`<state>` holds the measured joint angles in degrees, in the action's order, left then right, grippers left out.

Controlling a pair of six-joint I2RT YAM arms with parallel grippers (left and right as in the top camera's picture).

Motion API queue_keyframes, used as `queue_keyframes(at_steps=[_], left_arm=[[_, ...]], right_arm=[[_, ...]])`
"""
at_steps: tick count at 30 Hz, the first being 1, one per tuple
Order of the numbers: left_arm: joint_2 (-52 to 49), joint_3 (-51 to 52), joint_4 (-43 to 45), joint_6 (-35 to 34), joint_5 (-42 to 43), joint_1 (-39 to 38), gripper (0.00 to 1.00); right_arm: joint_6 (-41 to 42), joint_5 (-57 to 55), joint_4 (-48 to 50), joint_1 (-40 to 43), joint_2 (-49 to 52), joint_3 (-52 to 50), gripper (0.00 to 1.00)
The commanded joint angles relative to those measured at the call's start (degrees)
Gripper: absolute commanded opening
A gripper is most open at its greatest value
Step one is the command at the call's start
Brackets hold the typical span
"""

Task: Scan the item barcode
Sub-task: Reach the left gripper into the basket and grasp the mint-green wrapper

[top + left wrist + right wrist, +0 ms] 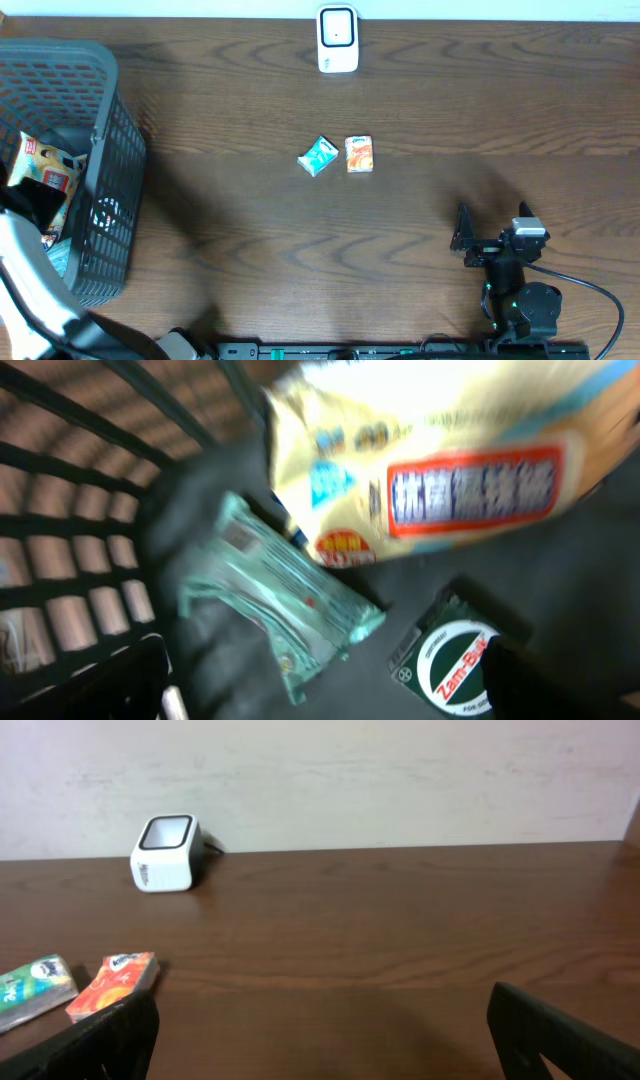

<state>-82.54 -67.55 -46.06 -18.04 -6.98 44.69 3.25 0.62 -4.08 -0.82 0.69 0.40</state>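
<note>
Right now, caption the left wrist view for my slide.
Open left gripper hovers inside the basket over a cream packet, a teal pouch and Zam-Buk box.

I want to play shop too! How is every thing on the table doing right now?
Barcode scanner: upright at the table's far edge.
Teal packet: lying flat, untouched.
Orange packet: flat beside it, untouched.
Basket: upright, packets inside.
Left gripper: jaws open, empty, inside basket.
Right gripper: jaws open, empty.

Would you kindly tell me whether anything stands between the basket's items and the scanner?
Only the basket's mesh wall, to be lifted over. Beyond it nothing visible blocks the way to the scanner; the teal packet and orange packet lie off that line.
</note>
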Motion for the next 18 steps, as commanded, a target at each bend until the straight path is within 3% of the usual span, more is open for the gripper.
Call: queue_keyframes(at_steps=[1,9,18], left_arm=[[-5.27,-1.14,-1.44,-1.73,4.42,0.31,0.98],[-16.85,-0.81,-2.97,-14.45,4.44,0.55,0.98],[-20.55,-0.81,-1.40,-15.32,-1.36,0.63,0.98]], right_arm=[[0.09,-0.09,-0.24,0.37,-0.28,-0.11,0.99],[0.09,-0.09,-0.24,0.37,-0.28,-0.11,0.99],[0.11,-0.09,-0.24,0.37,-0.28,-0.11,0.99]])
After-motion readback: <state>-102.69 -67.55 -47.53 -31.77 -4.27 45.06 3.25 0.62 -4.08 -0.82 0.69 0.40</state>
